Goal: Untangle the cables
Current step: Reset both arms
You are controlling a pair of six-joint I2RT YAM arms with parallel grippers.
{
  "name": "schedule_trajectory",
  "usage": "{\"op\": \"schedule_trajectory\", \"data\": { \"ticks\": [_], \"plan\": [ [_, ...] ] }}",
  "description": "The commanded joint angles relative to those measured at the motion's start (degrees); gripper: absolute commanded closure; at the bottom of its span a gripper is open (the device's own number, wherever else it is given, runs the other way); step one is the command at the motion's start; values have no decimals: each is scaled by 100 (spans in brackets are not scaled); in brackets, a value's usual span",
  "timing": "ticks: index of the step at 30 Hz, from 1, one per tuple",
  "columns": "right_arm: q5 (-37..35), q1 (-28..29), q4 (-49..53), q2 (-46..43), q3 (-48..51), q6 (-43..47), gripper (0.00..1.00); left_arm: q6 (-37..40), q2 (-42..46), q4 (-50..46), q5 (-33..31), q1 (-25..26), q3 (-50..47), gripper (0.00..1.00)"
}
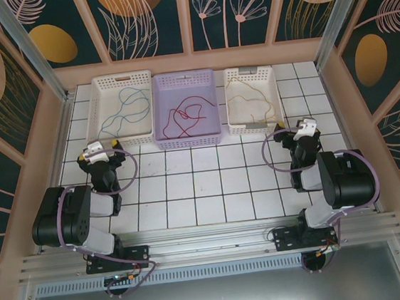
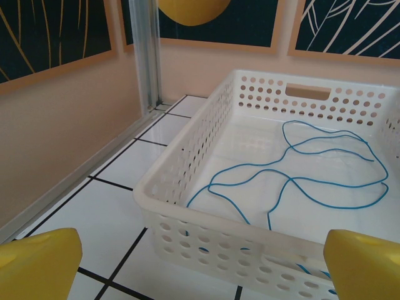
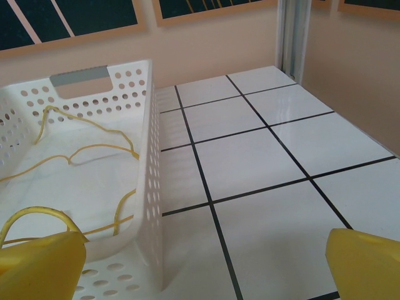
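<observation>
Both arms folded low at the table's (image 1: 204, 192) near edge, wrists pointing at the 3 baskets. On the left gripper (image 1: 100, 148), fingers spread wide, holding nothing, parked just short of the left white basket (image 1: 121, 77), which sits left of the lilac basket (image 1: 182, 75); blue cable (image 1: 128, 106) loose inside. Same on the right gripper (image 1: 298, 129): spread wide, empty, by the near corner of the right white basket (image 1: 249, 70), right of lilac; yellow cable (image 1: 245, 98) in it. Red cable (image 1: 183, 116) looped inside the lilac basket itself.
</observation>
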State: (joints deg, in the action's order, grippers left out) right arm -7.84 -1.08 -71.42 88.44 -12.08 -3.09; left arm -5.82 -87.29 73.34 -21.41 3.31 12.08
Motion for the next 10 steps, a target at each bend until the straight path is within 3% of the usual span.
{"op": "schedule_trajectory", "data": {
  "ticks": [1, 10],
  "plan": [
    [10, 17, -267, -35, 5, 2, 1, -72, 13, 231, 49, -50, 13, 1],
    [5, 19, -267, -29, 11, 2, 1, -16, 11, 242, 188, -50, 12, 1]
  ]
}}
